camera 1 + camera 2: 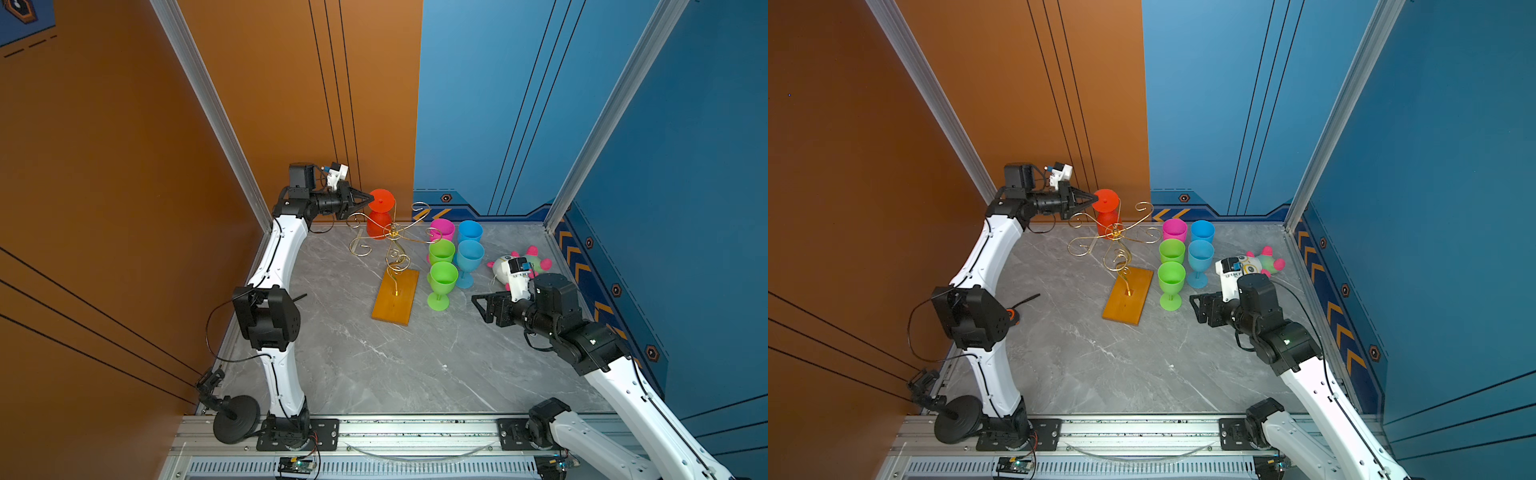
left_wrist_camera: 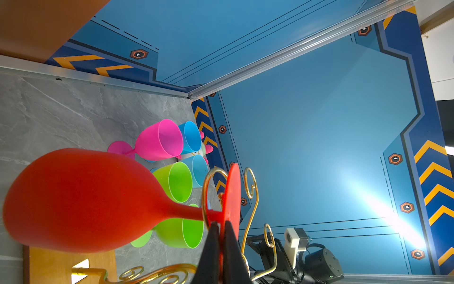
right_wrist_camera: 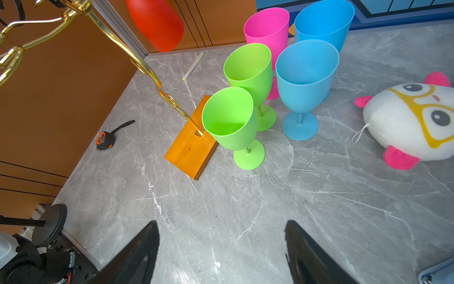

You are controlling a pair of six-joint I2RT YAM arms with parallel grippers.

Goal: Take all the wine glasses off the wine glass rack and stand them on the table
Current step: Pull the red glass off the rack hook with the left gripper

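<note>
Fingers [image 2: 213,243] of left gripper [image 1: 371,198] clamped on red glass [image 1: 379,226] foot; right gripper [image 1: 478,308] fingers apart. Glass hangs inverted, opaque, on gold rack [image 1: 392,303], far left.

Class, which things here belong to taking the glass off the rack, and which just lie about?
Job: red wine glass, wine glass rack, left end effector.
Lying about: two green glasses, two blue glasses, pink glass, plush toy, tape measure, white stick.
</note>
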